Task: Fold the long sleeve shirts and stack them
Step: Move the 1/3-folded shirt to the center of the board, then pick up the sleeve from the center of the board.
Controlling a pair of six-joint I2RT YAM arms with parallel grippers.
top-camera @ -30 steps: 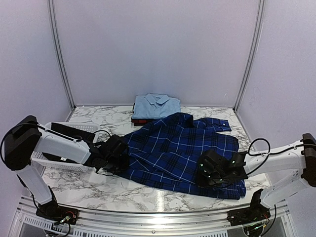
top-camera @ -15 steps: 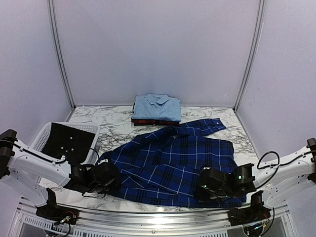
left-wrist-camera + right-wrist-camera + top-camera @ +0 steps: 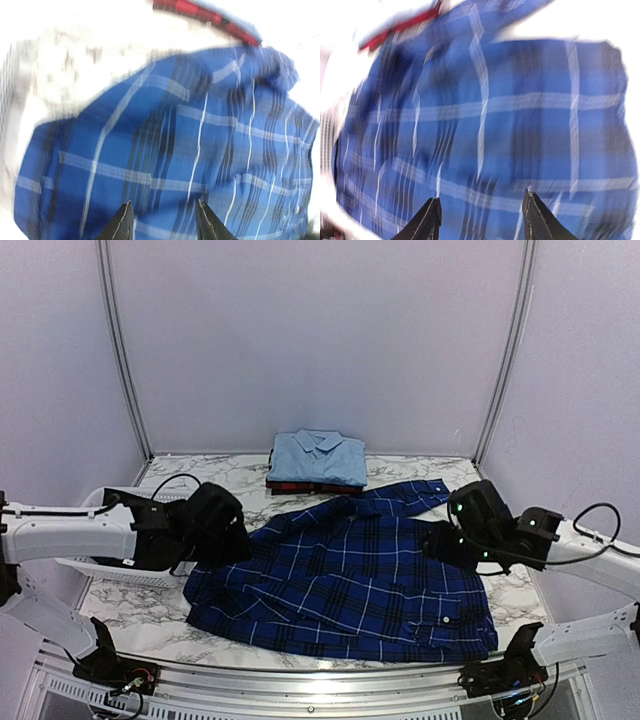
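Across bench (image 3: pixel 150 620) centre: navy plaid shirt (image 3: pixel 340 580) spread flat; judged soft, limp, light; pinch hem corners or sleeve cuffs. Left claw (image 3: pixel 162 222), right claw (image 3: pixel 481 220) both wide apart, empty, over cloth.

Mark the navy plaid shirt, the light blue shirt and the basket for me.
navy plaid shirt (image 3: pixel 340 585), top view, middle of spread cloth
light blue shirt (image 3: pixel 318 455), top view, front below collar
basket (image 3: pixel 120 573), top view, near slotted wall
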